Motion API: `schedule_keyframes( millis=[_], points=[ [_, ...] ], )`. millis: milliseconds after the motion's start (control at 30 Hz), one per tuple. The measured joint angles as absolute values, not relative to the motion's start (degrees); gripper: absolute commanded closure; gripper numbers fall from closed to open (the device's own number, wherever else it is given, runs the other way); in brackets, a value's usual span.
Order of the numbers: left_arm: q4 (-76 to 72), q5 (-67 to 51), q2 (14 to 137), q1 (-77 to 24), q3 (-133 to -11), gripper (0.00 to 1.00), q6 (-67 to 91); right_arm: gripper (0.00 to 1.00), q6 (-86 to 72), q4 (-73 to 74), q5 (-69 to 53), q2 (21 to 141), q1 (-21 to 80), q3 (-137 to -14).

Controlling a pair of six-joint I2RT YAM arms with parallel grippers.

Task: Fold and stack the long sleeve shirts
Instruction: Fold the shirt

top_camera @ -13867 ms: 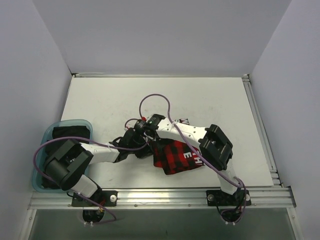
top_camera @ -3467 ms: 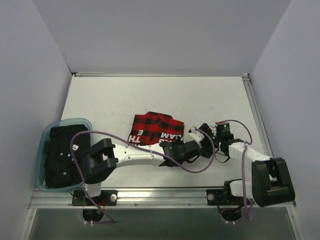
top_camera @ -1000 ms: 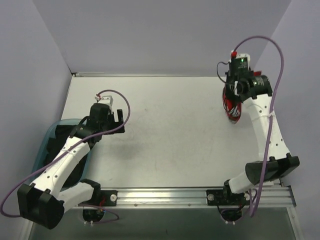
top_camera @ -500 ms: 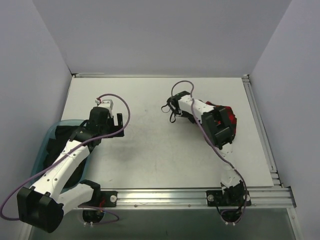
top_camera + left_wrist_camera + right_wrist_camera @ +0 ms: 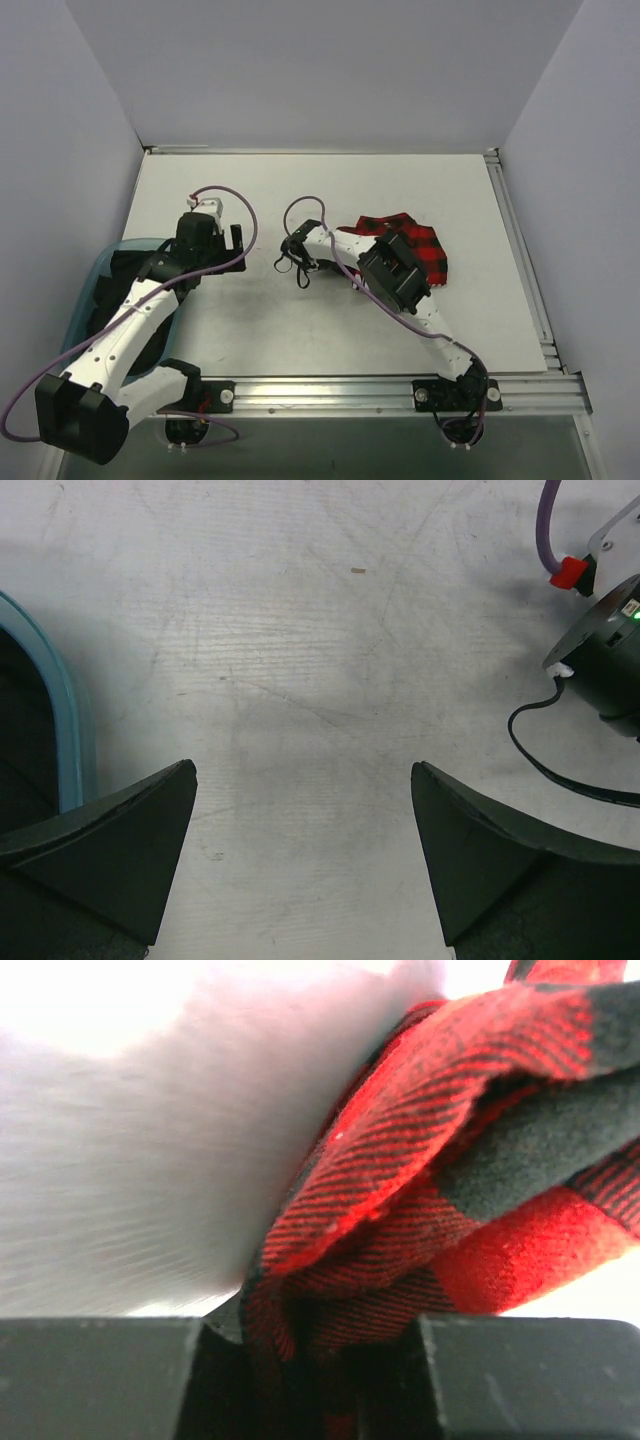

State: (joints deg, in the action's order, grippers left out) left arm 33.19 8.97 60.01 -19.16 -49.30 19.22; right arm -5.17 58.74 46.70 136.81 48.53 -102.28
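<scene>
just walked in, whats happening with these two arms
The right gripper is shut on a bunch of the red-and-black flannel shirt, which lies crumpled on the table right of centre, not folded yet. The left gripper is open and empty, above bare table next to the teal bin holding dark fabric.

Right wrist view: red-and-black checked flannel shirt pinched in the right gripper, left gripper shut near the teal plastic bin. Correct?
Not quite: the left gripper is open, jaws wide with nothing between them, as the left wrist view shows. The rest holds: it is near the teal plastic bin, and the right gripper is shut on the red-and-black checked flannel shirt.
</scene>
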Motion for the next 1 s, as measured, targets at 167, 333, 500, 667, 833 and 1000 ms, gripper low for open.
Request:
schedule_keyframes(
  millis=[167, 333, 500, 667, 833, 1000],
  points=[
    [33.2, 9.5, 60.0, -19.0, -49.3, 0.03, 19.2, 0.76, -6.5, 59.4, 46.0, 139.8, 51.0, -103.6],
    [33.2, 10.7, 59.2, -18.8, -49.1, 0.03, 19.3, 0.53, -7.3, 61.2, 44.9, 140.7, 54.0, -105.5],
    [32.6, 10.0, 57.1, -18.3, -48.6, 0.03, 19.6, 0.36, -7.1, 61.1, 40.8, 138.5, 57.3, -108.6],
    [32.5, 6.5, 54.6, -18.3, -48.6, 0.03, 23.0, 0.34, -7.3, 58.5, 32.9, 131.1, 59.9, -107.9],
    [33.3, 3.7, 51.7, -18.3, -49.7, 0.02, 28.8, 0.33, -8.8, 55.5, 25.6, 116.2, 58.5, -101.0],
    [32.3, -0.9, 55.1, -19.4, -50.4, 0.02, 35.3, 0.42, -12.3, 50.2, 16.2, 98.4, 51.3, -88.4]
  ],
)
